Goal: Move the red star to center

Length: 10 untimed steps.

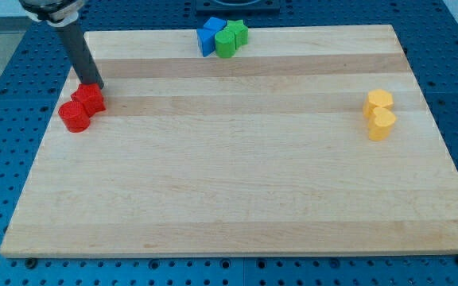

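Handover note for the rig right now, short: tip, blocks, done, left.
My tip sits at the upper edge of the red star, at the board's left side.
A red cylinder touches the star on its lower left.
Blue blocks and green blocks cluster at the top edge; two yellow blocks at right.
Done: tip at the star. Left: the whole push rightward to the wooden board centre.

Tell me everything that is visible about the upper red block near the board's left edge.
The upper red block looks like matte plastic with a lobed, star-like outline, lying flat on the wooden board near its left edge. Its lower left side touches a rounder red block. My tip stands at its upper edge, seemingly touching.
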Motion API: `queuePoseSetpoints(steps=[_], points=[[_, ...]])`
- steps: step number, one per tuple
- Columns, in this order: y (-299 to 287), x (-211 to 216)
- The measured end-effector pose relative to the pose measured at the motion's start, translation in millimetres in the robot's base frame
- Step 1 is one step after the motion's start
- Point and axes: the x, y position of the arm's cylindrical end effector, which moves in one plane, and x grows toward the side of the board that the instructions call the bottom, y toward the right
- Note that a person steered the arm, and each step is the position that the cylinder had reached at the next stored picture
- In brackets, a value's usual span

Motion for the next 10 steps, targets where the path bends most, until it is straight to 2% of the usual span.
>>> queuePoseSetpoints(steps=[1,3,4,5,6,7,8,9,10], points=[[-55.2,0.0],[-51.3,16.3],[16.8,20.5],[111.4,20.4],[116.2,20.4],[23.9,17.2],[-37.1,35.2],[-12.7,56.3],[65.2,56.0]])
